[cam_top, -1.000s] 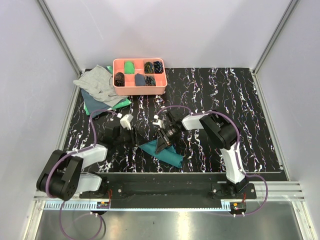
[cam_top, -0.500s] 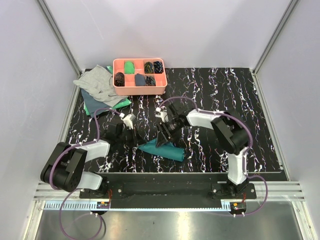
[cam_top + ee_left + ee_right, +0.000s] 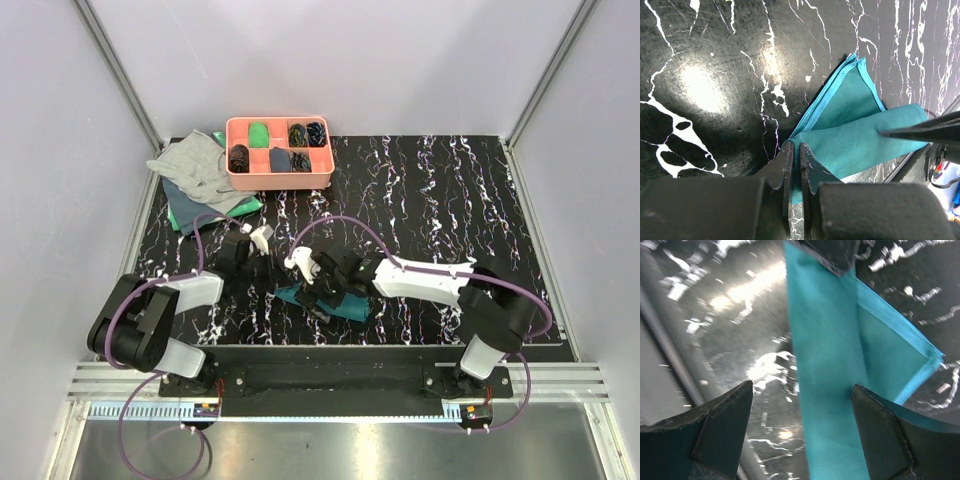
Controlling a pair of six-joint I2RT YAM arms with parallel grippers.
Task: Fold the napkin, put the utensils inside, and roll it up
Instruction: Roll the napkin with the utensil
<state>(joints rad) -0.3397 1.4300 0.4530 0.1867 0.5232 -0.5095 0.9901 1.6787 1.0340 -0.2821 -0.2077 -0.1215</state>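
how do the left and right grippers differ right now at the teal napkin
The left gripper is shut, while the right gripper stands wide open. The left gripper pinches a corner of the napkin between its fingers; the right gripper holds nothing, with one finger on either side of the folded cloth. Both are low at the same napkin, facing each other across it.

Black marbled table (image 3: 450, 200) bears napkin (image 3: 352, 309), tray (image 3: 280, 182), cloths (image 3: 195, 170)

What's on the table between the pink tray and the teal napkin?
Nothing rests there: the top view shows bare marbled table between tray and napkin, with only a purple cable arching above.
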